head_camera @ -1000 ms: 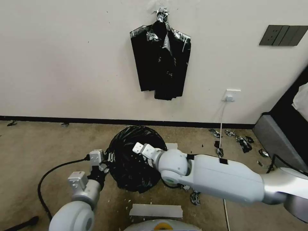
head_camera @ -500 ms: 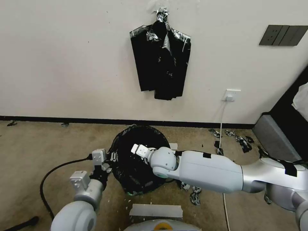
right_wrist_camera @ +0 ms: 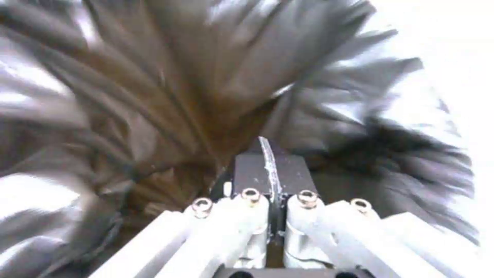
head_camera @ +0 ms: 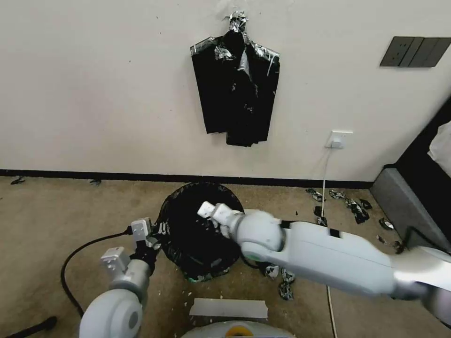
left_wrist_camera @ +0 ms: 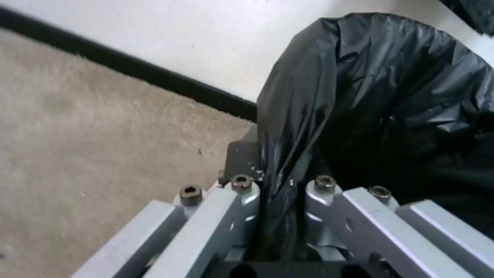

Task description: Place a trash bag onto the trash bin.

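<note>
The trash bag (head_camera: pixel 195 237), thin glossy black plastic, hangs open in a round shape over the trash bin by the wall; the bin is hidden under it. My left gripper (head_camera: pixel 152 240) is at the bag's left edge. In the left wrist view it (left_wrist_camera: pixel 278 183) is shut on a fold of the bag (left_wrist_camera: pixel 370 96). My right arm (head_camera: pixel 300 249) reaches across into the bag from the right. The right gripper (right_wrist_camera: pixel 271 164) is shut on a thin edge of film, with the bag's pleats (right_wrist_camera: pixel 154 96) fanning out from its tip.
A flat bundle of black bags (head_camera: pixel 235 80) hangs on the wall above. A black cable (head_camera: pixel 70 258) runs over the carpet at the left. Black scraps (head_camera: pixel 354 206) and a white cord (head_camera: pixel 324 183) lie at the right, near a grey block (head_camera: pixel 404 206). A white strip (head_camera: pixel 229 307) lies in front.
The bulging bag has dropped lower and spread into a round opening. My right arm was already reaching into it and has risen a little. The left gripper has barely moved.
</note>
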Robot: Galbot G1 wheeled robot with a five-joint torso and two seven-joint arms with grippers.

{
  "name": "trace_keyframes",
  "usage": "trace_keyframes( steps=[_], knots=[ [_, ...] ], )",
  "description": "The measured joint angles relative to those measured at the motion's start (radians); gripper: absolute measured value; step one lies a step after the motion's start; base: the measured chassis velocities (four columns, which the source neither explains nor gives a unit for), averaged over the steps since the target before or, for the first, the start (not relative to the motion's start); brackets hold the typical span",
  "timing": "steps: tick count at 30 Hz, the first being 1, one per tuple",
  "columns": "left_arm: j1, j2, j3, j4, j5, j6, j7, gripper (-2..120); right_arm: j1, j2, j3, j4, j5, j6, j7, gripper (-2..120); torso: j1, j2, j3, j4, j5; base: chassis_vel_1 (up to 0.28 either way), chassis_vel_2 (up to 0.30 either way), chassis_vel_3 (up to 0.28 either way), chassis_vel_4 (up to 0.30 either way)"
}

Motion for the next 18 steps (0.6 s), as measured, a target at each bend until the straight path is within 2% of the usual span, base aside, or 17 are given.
trace_keyframes(
  steps=[1,2,3,5,6,8,9,10,12,13,14,16,17,18],
  knots=[
    [-0.004,-0.002,0.000,0.004,-0.027,0.004,-0.003,7,-0.046,-0.024,0.067,0.055,-0.009,0.030,-0.002,0,0.000,0.000,0.000,0.0000,-0.0003,0.000,0.000,0.000,0.000],
    [-0.004,-0.002,0.000,0.004,-0.027,0.004,-0.003,7,-0.046,-0.024,0.067,0.055,-0.009,0.030,-0.002,0,0.000,0.000,0.000,0.0000,-0.0003,0.000,0.000,0.000,0.000],
    [-0.007,-0.002,0.000,0.008,-0.051,0.007,-0.004,7,-0.084,-0.038,0.121,0.093,-0.023,0.059,-0.004,2,0.000,0.000,0.000,-0.0003,-0.0001,0.000,0.000,0.000,0.000],
    [-0.014,0.006,0.001,0.016,-0.099,0.012,-0.004,7,-0.189,-0.051,0.266,0.165,-0.107,0.131,-0.011,11,0.000,0.000,0.000,0.0001,-0.0003,0.000,0.000,0.000,0.000],
    [-0.014,0.006,0.001,0.016,-0.099,0.012,-0.004,7,-0.189,-0.051,0.266,0.165,-0.107,0.131,-0.011,11,0.000,0.000,0.000,0.0001,-0.0003,0.000,0.000,0.000,0.000],
    [-0.017,0.010,0.002,0.020,-0.122,0.018,-0.005,7,-0.241,-0.048,0.330,0.183,-0.146,0.167,-0.022,17,0.000,0.000,0.000,0.0000,-0.0002,0.000,0.000,0.000,0.000],
    [-0.020,0.014,0.005,0.028,-0.142,0.023,-0.008,7,-0.290,-0.038,0.388,0.194,-0.188,0.199,-0.033,26,0.000,0.000,0.000,-0.0002,0.0001,0.000,0.000,0.000,0.000],
    [-0.020,0.014,0.005,0.028,-0.142,0.023,-0.008,7,-0.290,-0.038,0.388,0.194,-0.188,0.199,-0.033,26,0.000,0.000,0.000,-0.0002,0.0001,0.000,0.000,0.000,0.000],
    [-0.022,0.023,0.019,0.059,-0.168,0.045,-0.012,7,-0.450,0.020,0.561,0.214,-0.293,0.317,-0.071,36,0.000,0.000,0.000,0.0001,-0.0001,0.000,0.000,0.000,0.000],
    [-0.022,0.027,0.026,0.073,-0.176,0.055,-0.011,7,-0.525,0.048,0.615,0.216,-0.339,0.360,-0.102,41,0.000,0.000,0.000,0.0001,-0.0002,0.000,0.000,0.000,0.000],
    [-0.022,0.027,0.026,0.073,-0.176,0.055,-0.011,7,-0.525,0.048,0.615,0.216,-0.339,0.360,-0.102,41,0.000,0.000,0.000,0.0001,-0.0002,0.000,0.000,0.000,0.000],
    [-0.032,0.037,0.042,0.111,-0.173,0.062,0.011,7,-0.675,0.110,0.683,0.217,-0.413,0.428,-0.158,52,0.000,0.000,0.000,-0.0001,-0.0003,0.000,0.000,0.000,0.000],
    [-0.038,0.044,0.049,0.125,-0.169,0.062,0.019,7,-0.722,0.136,0.696,0.212,-0.438,0.446,-0.182,57,0.000,0.000,0.000,-0.0003,-0.0002,0.000,0.000,0.000,0.000],
    [-0.038,0.044,0.049,0.125,-0.169,0.062,0.019,7,-0.722,0.136,0.696,0.212,-0.438,0.446,-0.182,57,0.000,0.000,0.000,-0.0003,-0.0002,0.000,0.000,0.000,0.000]
  ],
)
